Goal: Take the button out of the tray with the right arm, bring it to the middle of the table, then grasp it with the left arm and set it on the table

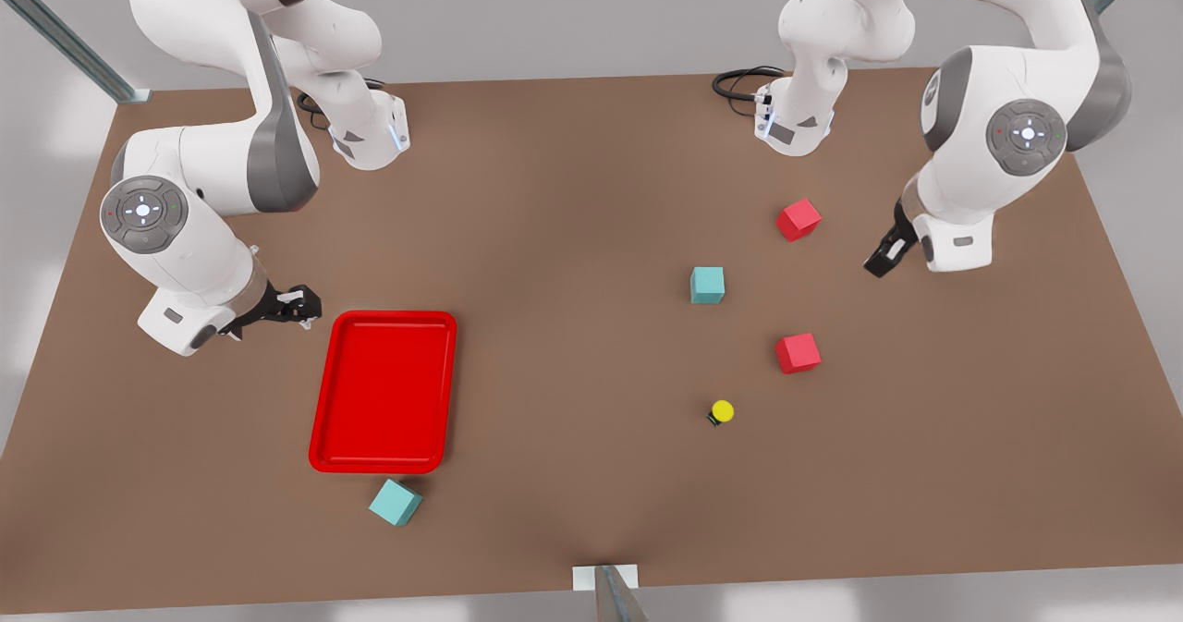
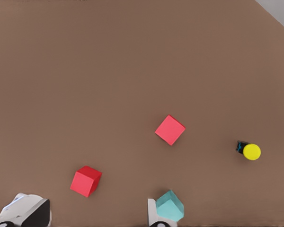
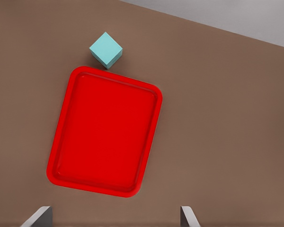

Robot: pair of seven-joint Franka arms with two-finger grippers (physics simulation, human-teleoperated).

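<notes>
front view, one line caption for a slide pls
Button lies on the table away from the empty red tray; left gripper and right gripper wait apart.

No readable text, label, brand, number or sign is showing on anything in these three views.

High front view, downward wrist views

— Colours around the tray [image 1: 384, 391]?
— It is bright red on the matte brown table [image 1: 554, 234]; a teal cube [image 1: 396, 502] sits just beside it.
— Farther off?
— A yellow-capped, black-bodied button [image 1: 721, 412], two red cubes [image 1: 798, 352], one more teal cube [image 1: 707, 285].
</notes>
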